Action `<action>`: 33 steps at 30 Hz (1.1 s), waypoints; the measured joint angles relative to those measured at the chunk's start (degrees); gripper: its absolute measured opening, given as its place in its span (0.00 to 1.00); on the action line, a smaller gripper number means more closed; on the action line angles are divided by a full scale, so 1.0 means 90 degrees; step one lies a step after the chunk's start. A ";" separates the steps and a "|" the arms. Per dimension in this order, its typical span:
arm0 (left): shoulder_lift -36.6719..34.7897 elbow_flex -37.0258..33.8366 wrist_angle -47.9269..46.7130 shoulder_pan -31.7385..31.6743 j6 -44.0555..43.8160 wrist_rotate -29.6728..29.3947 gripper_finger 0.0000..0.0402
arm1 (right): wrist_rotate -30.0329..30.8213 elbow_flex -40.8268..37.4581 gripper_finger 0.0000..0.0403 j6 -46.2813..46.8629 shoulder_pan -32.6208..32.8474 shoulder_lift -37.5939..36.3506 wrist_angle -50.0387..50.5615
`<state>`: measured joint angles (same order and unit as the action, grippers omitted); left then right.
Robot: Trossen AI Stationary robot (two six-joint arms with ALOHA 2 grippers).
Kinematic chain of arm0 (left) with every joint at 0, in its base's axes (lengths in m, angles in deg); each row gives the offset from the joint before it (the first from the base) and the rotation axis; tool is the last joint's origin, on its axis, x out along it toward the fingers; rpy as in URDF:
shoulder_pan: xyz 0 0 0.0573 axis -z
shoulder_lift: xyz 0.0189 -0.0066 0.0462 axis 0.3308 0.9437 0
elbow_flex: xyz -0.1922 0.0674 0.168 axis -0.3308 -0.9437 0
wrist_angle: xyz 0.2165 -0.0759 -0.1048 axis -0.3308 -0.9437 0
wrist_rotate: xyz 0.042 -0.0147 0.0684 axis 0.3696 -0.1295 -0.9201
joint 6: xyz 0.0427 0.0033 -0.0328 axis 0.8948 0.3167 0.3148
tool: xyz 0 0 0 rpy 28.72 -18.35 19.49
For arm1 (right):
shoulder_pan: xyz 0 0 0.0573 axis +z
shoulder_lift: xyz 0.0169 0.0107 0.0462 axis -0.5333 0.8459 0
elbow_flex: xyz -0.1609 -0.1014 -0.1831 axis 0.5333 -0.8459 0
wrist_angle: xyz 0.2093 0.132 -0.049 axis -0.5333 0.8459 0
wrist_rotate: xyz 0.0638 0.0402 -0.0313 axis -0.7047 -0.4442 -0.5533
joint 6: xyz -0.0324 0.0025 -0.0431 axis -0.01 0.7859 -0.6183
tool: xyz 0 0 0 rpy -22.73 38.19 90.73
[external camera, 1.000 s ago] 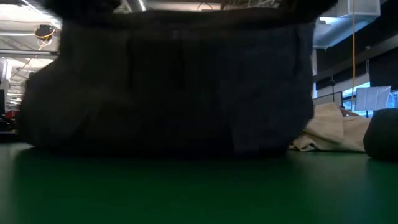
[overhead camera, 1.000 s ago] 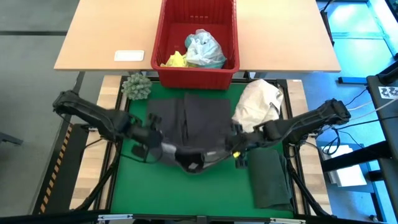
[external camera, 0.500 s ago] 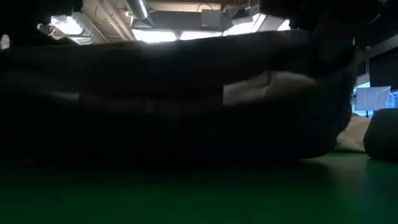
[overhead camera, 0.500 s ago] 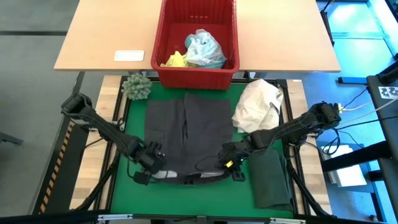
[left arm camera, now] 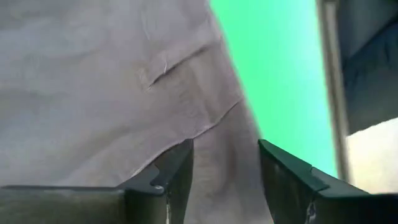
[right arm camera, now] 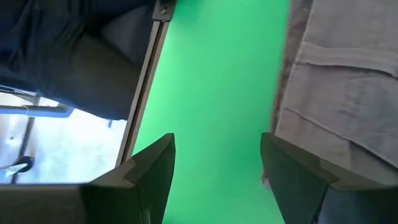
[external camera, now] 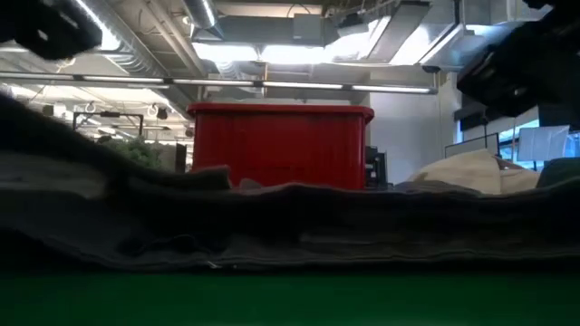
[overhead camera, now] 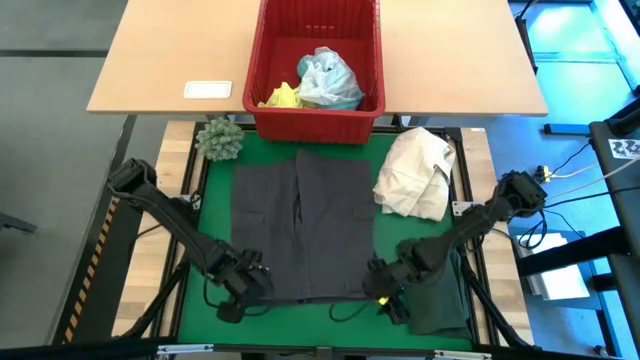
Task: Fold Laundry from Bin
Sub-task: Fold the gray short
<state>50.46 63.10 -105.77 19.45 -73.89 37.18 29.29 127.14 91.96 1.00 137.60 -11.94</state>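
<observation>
A grey garment [overhead camera: 303, 225] lies spread flat on the green mat [overhead camera: 205, 250]; in the low view its near hem [external camera: 290, 226] lies along the mat. My left gripper [overhead camera: 243, 288] stands open over its near left corner [left arm camera: 205, 118]. My right gripper [overhead camera: 385, 292] is open at the near right corner, with bare mat between its fingers [right arm camera: 217, 168] and the grey cloth [right arm camera: 348, 93] beside one finger. The red bin [overhead camera: 318, 110] stands at the far edge and holds light turquoise [overhead camera: 328, 78] and yellow [overhead camera: 280, 97] laundry. My left gripper stands open with grey cloth [left arm camera: 224, 155] showing between its fingers. Whether the fingers touch the cloth, I cannot tell.
A cream-white cloth bundle [overhead camera: 415, 172] lies at the garment's far right. A folded dark green garment [overhead camera: 440, 290] lies at the near right, close to my right gripper. A green spiky ball [overhead camera: 219, 137] sits at the far left corner. A white card [overhead camera: 208, 89] is on the wooden table.
Both grippers have gone down and toward the table's near edge. They drew the garment's lifted, bunched near part out until it lay flat and spread. Both have then opened and let go of it.
</observation>
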 joint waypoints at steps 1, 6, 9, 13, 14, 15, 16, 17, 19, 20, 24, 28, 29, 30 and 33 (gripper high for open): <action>0.0000 0.0101 -0.0093 0.0040 -0.0029 -0.0043 0.42 | 0.0152 0.0000 0.58 -0.0026 0.0034 0.0000 0.0002; 0.0000 0.0600 -0.0822 0.0200 -0.0058 -0.0515 0.42 | 0.0770 0.0000 0.56 -0.0330 -0.0080 0.0000 0.0004; -0.0001 0.0863 -0.1638 0.0236 -0.0181 -0.1600 0.41 | 0.1283 0.0000 0.54 -0.0733 -0.0293 0.0000 0.0018; 0.0002 0.0859 -0.2249 0.0039 0.0359 -0.2872 0.40 | 0.2357 0.0000 0.49 -0.1488 -0.0813 -0.0002 0.0040; 0.0002 0.0821 -0.2202 -0.0068 0.0615 -0.3008 0.40 | 0.2558 0.0000 0.48 -0.1636 -0.0995 -0.0003 0.0026; 0.0002 0.0770 -0.2134 -0.0202 0.0831 -0.3087 0.39 | 0.2688 0.0000 0.46 -0.1735 -0.1211 -0.0005 0.0016; 0.0002 0.0698 -0.2044 -0.0370 0.0993 -0.3130 0.38 | 0.2733 0.0002 0.44 -0.1809 -0.1452 -0.0005 0.0012; 0.0002 0.0611 -0.1927 -0.0574 0.1168 -0.3148 0.37 | 0.2740 0.0002 0.41 -0.1867 -0.1690 -0.0005 0.0017; 0.0002 0.0364 -0.1660 -0.1026 0.1517 -0.3077 0.33 | 0.2682 0.0002 0.35 -0.1959 -0.2150 -0.0005 0.0036; 0.0002 0.0195 -0.1521 -0.1257 0.1681 -0.2984 0.31 | 0.2677 0.0002 0.31 -0.2036 -0.2369 -0.0005 0.0041; -0.0103 -0.0611 -0.1058 -0.2152 0.1939 -0.2896 0.21 | 0.2641 0.0002 0.13 -0.2155 -0.3146 -0.0005 0.0087; -0.0380 -0.1645 -0.0239 -0.2902 0.1679 -0.2914 0.10 | 0.2641 0.0007 0.02 -0.2220 -0.3707 0.0086 0.0437; -0.0432 -0.1862 -0.0146 -0.3040 0.1446 -0.2897 0.08 | 0.2641 0.0007 0.03 -0.2212 -0.3819 0.0148 0.0573; -0.0482 -0.2056 -0.0106 -0.3181 0.1181 -0.2885 0.06 | 0.2641 0.0007 0.04 -0.2189 -0.3919 0.0234 0.0679; -0.0517 -0.2521 -0.0133 -0.3476 0.0441 -0.2907 0.01 | 0.2638 0.0007 0.04 -0.2085 -0.4143 0.0564 0.0855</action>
<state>45.81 40.41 -106.97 -11.83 -69.92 11.02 53.04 127.21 73.20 -36.29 142.68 -4.25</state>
